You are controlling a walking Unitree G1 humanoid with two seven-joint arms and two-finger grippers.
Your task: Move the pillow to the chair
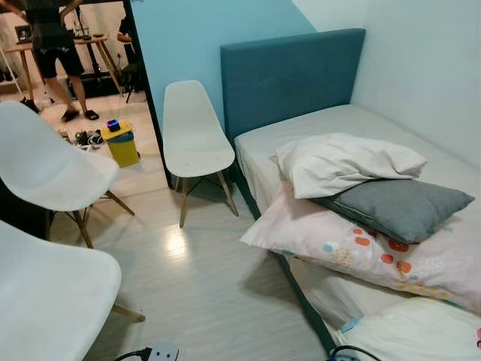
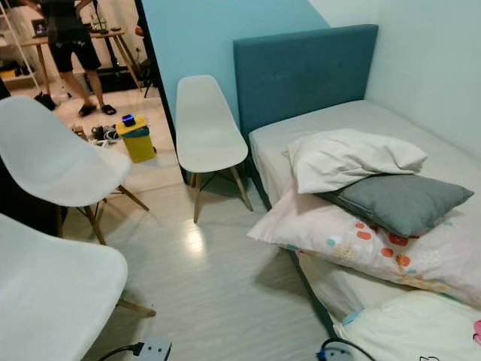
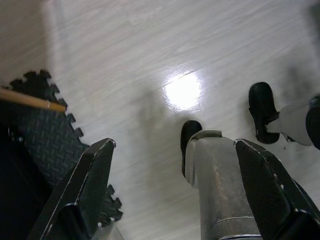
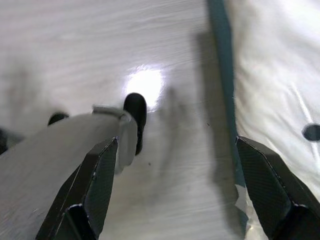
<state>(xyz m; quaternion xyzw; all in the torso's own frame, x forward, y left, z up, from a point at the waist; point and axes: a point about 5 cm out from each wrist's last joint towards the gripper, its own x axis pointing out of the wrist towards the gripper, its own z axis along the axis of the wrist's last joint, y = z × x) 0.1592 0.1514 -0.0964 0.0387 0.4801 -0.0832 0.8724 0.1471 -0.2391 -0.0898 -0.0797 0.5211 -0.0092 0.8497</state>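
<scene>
1. Left pincer [image 3: 175,195]: hangs idle, black fingers spread wide apart, nothing between them, pointing down at the pale wood-look floor [image 3: 150,60] beside a black foam mat [image 3: 45,135].
2. Right pincer [image 4: 175,195]: likewise hanging low, fingers wide apart and empty, over the same floor just beside the teal bed frame edge [image 4: 222,75] and the white mattress [image 4: 280,65].
3. Task's things, well ahead of and above both pincers: crumpled white pillow [image 1: 342,162] atop a stack on the bed, partly resting on a flat grey cushion [image 1: 398,204], which lies on a large pale pink pillow with coloured spots [image 1: 353,244] overhanging the mattress edge.
4. Likely target: white moulded plastic chair with wooden legs [image 1: 194,131], beyond the pincers, just beside the teal upholstered headboard [image 1: 289,75]; two more white plastic chairs [image 1: 45,162] nearer on the left-pincer side.
5. Judged stage: approach not yet begun; nothing grasped.
6. Risks from here:
   - Ambiguity over which pillow; a wrong pick probable.
   - Pulling a lower pillow likely topples the stack onto the floor.
   - Soft, limp fabric: a shallow pinch may slip or drag.
   - Cables on the robot's own wrists: a snag hazard while moving.
   - Person [image 1: 56,45] standing in the far room beyond a yellow bin [image 1: 120,143]; could cross the route.
</scene>
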